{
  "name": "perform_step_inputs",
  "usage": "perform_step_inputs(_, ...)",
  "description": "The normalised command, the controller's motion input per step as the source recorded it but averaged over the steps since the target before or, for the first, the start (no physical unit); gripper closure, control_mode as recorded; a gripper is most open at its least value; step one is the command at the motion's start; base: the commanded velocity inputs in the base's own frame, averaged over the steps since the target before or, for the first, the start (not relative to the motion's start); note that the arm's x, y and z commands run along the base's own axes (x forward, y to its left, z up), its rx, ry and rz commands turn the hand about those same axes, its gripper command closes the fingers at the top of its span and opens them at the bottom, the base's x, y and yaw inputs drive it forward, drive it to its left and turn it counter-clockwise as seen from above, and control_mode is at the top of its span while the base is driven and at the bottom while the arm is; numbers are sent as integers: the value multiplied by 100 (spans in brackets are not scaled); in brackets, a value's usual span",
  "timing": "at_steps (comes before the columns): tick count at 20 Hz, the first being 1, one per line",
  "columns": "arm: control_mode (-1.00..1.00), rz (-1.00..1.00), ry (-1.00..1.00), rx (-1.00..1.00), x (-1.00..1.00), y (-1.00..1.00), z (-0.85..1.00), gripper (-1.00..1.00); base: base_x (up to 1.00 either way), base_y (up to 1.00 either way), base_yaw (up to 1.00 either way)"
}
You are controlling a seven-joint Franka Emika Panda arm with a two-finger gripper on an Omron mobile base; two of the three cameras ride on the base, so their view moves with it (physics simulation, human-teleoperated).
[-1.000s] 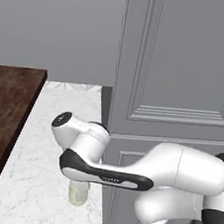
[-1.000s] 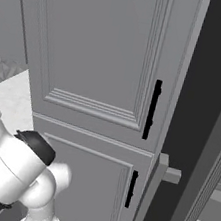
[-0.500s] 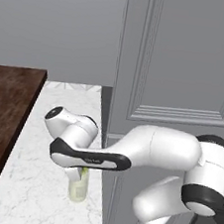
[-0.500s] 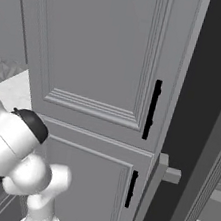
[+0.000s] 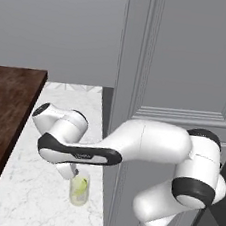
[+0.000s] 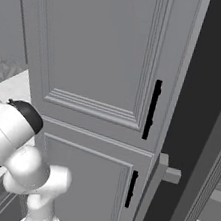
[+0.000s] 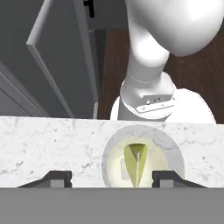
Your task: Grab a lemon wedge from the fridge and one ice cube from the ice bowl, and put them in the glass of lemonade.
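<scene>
Hand view, bottom of frame: tool [image 7: 112, 178] looks straight down, its two dark tips spread wide apart with nothing between them, so tool is open and empty. Just above the tips, centre-bottom of the frame, the glass of lemonade [image 7: 114, 146] is seen from above, round rim, pale yellow-green contents. The lemon wedge [image 7: 136, 164] sits inside the glass, pointed end down-frame, yellow-green. A faint pale square patch next to the wedge, inside the glass, could be the ice cube; too faint to tell.

The glass stands on the white marble table [image 7: 48, 148], which runs as a band across the middle of the hand view. Above that, dark wood floor [image 7: 109, 74] and grey cabinet panels [image 7: 52, 57] in the upper left.

Left base view: the same glass is at lower centre, under the arm's wrist, near the table's right edge. Dark brown wooden top [image 5: 3, 120] at the left edge. Tall grey panelled cabinet door [image 5: 192, 60] fills the right half.

Right base view: grey cabinet doors with black handles [image 6: 152, 109] in the centre; the dark fridge [image 6: 210, 98] takes up the right edge, with pale shelves at lower right.

Step judged: wedge drop into the glass looks done, tool released above it. If that pale patch is not ice, the next move calls for lifting the tool straight up clear of the rim without knocking the glass, then going to the ice bowl for one cube.
</scene>
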Motion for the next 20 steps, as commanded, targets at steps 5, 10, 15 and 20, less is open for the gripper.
perform_step_inputs(5,-100,1,-10,0,-26,-59,14,-100,0,0,0)
perform_step_inputs(10,-100,0,-20,0,-61,-76,12,-100,0,0,0)
perform_step_inputs(15,-100,0,-35,0,-86,-89,51,-100,0,0,0)
perform_step_inputs(20,-100,-1,-30,1,-89,-71,64,-100,0,0,0)
